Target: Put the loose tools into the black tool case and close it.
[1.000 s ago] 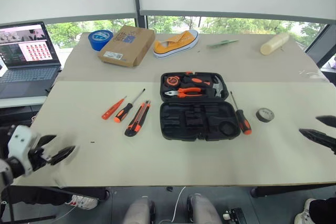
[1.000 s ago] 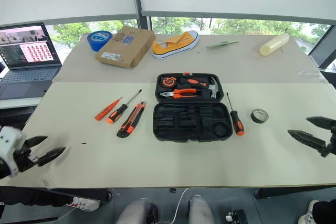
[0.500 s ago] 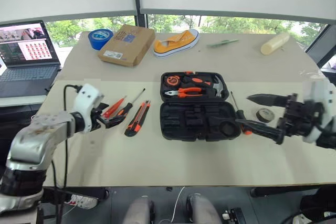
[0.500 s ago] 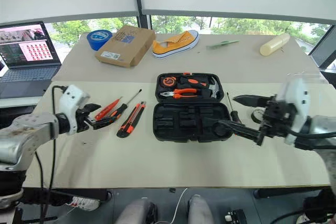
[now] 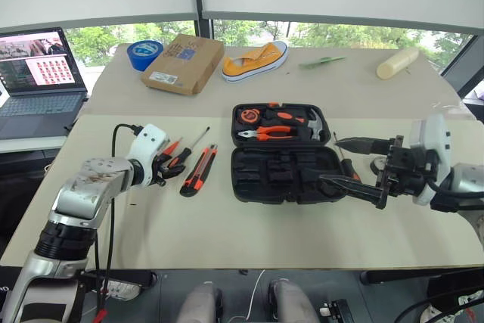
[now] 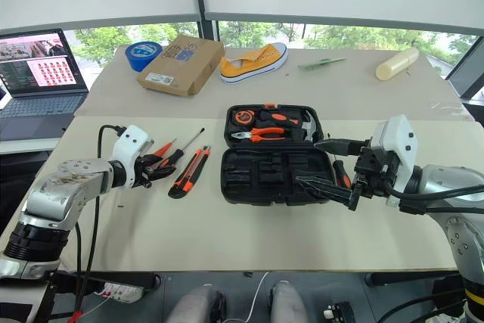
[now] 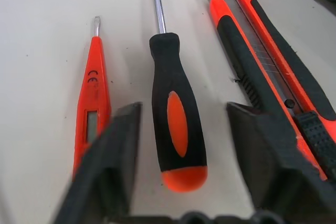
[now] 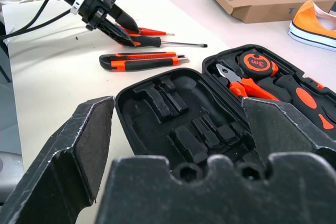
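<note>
My left gripper [image 7: 181, 129] sits at 9 o'clock on the table [image 5: 227, 232], fingers [image 7: 113, 156] straddling the handle of a black-and-orange screwdriver [image 7: 176, 114] with a gap either side; not clenched, not gripping yet. Slim all-orange screwdriver [image 7: 90, 100] lies just outside one finger, snap-off utility knife [image 7: 262, 61] just outside the other. All three tools lie side by side, tips toward 1 o'clock. At centre the black tool case [image 5: 286, 173] lies wide open: far half holds orange-handled pliers [image 5: 265, 133], hammer [image 5: 302, 121] and a tape measure [image 8: 258, 62]; near half has bare recesses. My right gripper [image 6: 325, 164] hovers at 3 o'clock, released, jaws spread wide, pointing at the case's right edge. The second black-and-orange screwdriver [image 6: 340, 172] lies just beside that edge, partly behind my fingers. I can't make out the small tape roll. At 10 o'clock: laptop; at 11–12 o'clock: blue tape roll [image 5: 144, 54], cardboard box [image 5: 183, 64], yellow shoe [image 5: 255, 60].
</note>
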Available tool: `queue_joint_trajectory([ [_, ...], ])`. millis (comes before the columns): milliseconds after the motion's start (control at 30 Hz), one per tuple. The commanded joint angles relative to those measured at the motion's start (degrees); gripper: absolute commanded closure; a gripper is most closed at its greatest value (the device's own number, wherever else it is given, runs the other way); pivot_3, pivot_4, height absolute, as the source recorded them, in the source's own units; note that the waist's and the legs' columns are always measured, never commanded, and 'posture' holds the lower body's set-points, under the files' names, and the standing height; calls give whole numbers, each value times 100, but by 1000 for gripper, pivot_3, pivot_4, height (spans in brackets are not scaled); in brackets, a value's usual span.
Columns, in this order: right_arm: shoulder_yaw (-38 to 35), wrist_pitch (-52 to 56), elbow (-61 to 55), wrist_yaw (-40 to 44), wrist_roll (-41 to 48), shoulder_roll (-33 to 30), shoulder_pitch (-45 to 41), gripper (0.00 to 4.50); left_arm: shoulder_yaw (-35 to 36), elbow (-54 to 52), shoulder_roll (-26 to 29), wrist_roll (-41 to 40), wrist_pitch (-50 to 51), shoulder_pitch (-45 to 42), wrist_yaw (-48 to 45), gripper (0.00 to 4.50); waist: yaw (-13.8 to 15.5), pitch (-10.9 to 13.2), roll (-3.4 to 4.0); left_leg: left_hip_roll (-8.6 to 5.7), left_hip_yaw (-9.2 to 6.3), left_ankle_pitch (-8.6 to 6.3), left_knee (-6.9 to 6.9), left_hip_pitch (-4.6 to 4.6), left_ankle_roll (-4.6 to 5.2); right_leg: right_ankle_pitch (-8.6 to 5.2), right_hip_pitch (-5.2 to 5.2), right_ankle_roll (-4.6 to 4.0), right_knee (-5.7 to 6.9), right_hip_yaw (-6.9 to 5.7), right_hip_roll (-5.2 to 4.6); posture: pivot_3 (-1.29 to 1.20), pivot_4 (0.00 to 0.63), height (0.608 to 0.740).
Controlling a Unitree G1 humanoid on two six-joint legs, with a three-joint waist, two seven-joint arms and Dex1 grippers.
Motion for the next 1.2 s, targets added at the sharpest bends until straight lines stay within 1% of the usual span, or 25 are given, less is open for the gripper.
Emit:
queue_joint_trajectory([
  [33,-12,-74,-36,-51,28,34,-146,0,-82,112,-102,160,-132,-97,-18,3620,9,0,0,0,0,0,0,0,0,0,1,0,0,0,-1,0,150,735],
  [233,-15,-81,28,-61,-12,35,-202,0,48,174,-190,110,-118,-352,-174,3636,40,0,0,-2,-6,0,14,1,0,0,6,0,2,-2,-3,0,150,735],
  [300,-50,-87,80,-74,-60,20,-170,0,203,270,-169,125,-339,-687,-202,3636,51,2,-3,-3,-7,0,16,-1,0,0,6,0,2,-4,-3,0,150,735],
  [367,-84,-34,146,-68,-109,-37,-90,0,199,200,-107,116,-945,-1066,-573,3636,52,9,-15,-2,-16,0,31,-23,1,0,-7,0,5,-13,0,0,150,735],
  [433,-147,80,206,15,-46,-107,29,0,1,98,-58,178,-1523,-1387,-1017,3636,59,11,-18,-2,-26,1,44,-48,0,1,-17,0,7,-24,0,0,150,735],
  [500,-151,-59,215,101,-185,-161,178,0,-368,81,-34,331,-2080,-1619,-1543,3636,57,10,-17,-3,-27,1,48,-58,-1,3,-18,2,10,-26,-2,0,150,735],
  [567,-126,-107,297,-32,-355,-163,187,0,-759,145,-84,427,-2552,-1817,-2136,3636,46,9,-16,-6,-25,1,48,-56,0,4,-10,6,8,-22,-1,0,150,735],
  [667,-126,-163,437,-153,-581,-155,142,0,-1395,561,-420,844,-3082,-2234,-2561,3636,25,10,-16,-10,-20,0,49,-56,3,6,-7,9,2,-19,-1,0,150,735],
  [800,-223,-220,546,-223,-738,-144,148,0,-2022,1359,-999,1492,-3483,-2790,-2627,3636,19,11,-18,-11,-23,-6,79,-72,14,6,-11,11,6,-23,19,0,150,735],
  [1000,-556,-161,405,-276,-730,-102,437,0,-2230,2560,-1804,2125,-3935,-3275,-2233,3636,15,11,-18,-12,-25,-14,89,-76,28,8,-9,15,4,-23,19,0,150,735],
  [1200,-625,-186,339,-446,-777,-15,515,0,-2465,2852,-1964,2453,-4097,-3249,-2579,3636,-5,11,-18,-7,-25,-17,89,-78,33,8,-14,16,6,-19,22,0,150,735],
])
